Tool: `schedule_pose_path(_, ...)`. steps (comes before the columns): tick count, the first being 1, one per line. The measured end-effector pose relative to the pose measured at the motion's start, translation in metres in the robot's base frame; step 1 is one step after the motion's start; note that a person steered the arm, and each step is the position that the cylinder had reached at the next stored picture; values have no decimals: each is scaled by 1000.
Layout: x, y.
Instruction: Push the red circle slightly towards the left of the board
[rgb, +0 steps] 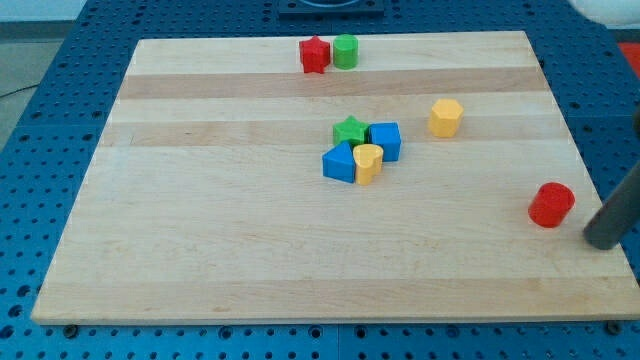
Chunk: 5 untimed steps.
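Note:
The red circle (551, 204) is a short red cylinder near the board's right edge, low in the view. My tip (602, 242) is the lower end of a dark rod that enters from the view's right. It sits just right of and slightly below the red circle, with a small gap between them.
A red star (314, 54) and a green cylinder (346, 50) touch at the view's top. A yellow hexagon (446, 117) lies right of centre. At centre cluster a green star (350, 130), a blue cube (385, 141), a blue block (340, 162) and a yellow heart (368, 162). The wooden board (200, 230) lies on a blue pegboard.

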<state>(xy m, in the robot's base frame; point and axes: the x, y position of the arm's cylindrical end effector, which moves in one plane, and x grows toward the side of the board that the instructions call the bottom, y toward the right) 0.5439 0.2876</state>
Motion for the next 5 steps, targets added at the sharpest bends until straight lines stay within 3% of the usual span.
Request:
schedule_pose_path(2,-48,-44)
schedule_pose_path(3,-53,-72)
schedule_pose_path(5,0,-73)
